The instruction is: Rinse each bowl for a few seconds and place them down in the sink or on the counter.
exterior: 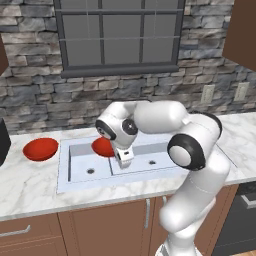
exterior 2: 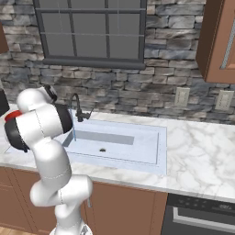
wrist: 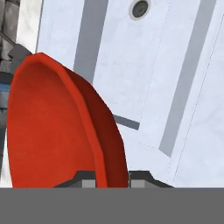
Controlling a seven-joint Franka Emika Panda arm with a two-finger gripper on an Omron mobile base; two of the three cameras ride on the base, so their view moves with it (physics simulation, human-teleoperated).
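In the hand view one red bowl [wrist: 57,127] stands tilted on edge over the sink [wrist: 148,87], its rim pinched between my fingertips, so my gripper [wrist: 113,181] is shut on it. From the left base view that held bowl [exterior: 102,146] hangs over the back of the sink [exterior: 80,160], partly hidden behind my hand, with my gripper [exterior: 124,162] just right of it. A second red bowl [exterior: 40,148] rests upright on the white marble counter [exterior: 30,187] left of the sink.
The thin dark faucet [exterior 2: 79,109] rises behind the sink [exterior 2: 137,142], with a thin blue streak under its spout. A dark appliance [exterior: 2,142] stands at the far left of the counter. An oven front [exterior 2: 202,215] lies lower right. A stone wall and window are behind.
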